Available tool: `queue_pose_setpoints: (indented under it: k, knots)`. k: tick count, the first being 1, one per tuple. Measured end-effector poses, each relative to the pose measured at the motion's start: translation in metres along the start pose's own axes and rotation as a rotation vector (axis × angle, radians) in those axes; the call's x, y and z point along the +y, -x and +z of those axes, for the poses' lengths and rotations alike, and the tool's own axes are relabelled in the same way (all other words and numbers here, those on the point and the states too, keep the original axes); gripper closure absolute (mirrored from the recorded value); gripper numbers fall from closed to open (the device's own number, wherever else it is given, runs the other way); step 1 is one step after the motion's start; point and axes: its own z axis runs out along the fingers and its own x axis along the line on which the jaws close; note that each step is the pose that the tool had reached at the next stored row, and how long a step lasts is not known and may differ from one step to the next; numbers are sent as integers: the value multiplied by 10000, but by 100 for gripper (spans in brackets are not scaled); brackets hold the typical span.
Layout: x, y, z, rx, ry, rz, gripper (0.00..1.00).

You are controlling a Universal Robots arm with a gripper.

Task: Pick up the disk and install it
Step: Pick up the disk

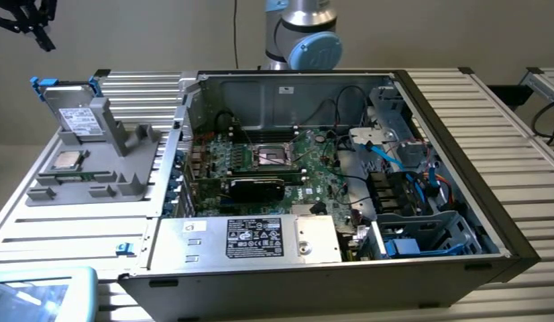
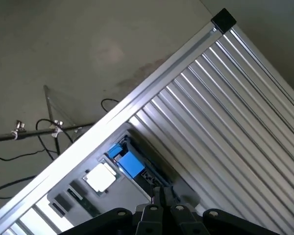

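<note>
Silver box (image 1: pixel 250 238): noted nearest the camera, black label up, inside the front of the computer case (image 1: pixel 438 90).
Computer case: side panel off, motherboard (image 1: pixel 268 161) exposed; set on the slatted tabletop (image 1: pixel 491 100).
Grey holder (image 1: pixel 125 144): placed on the tabletop at 9 o'clock of the case. A CPU chip (image 1: pixel 65 159) is seated flat on it.
Disk (image 1: pixel 78 119): stood on end at the far end of the holder, white label towards the camera, blue bracket ears at the top. The long axis is judged near upright, leaning back a little. Not yet lifted.
End effector (image 1: pixel 43 39): held in the air beyond and above the disk, fingers pressed together, nothing grasped. The wrist view confirms the clenched fingertips (image 2: pixel 159 195).
Key relation: in the exterior view the disk lies at about 5 o'clock from the end effector, lower down and well apart. In the wrist view the blue bracket of the disk (image 2: pixel 130 164) is seen just past the fingertips, far below them.
Arm column (image 1: pixel 304 33): farthest back, at 12 o'clock of the case.
</note>
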Motion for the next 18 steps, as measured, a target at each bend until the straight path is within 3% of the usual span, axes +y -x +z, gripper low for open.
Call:
queue_pose_setpoints:
  k: [18]
  knots:
    - [-1,-1,9,160,298,-3254,89]
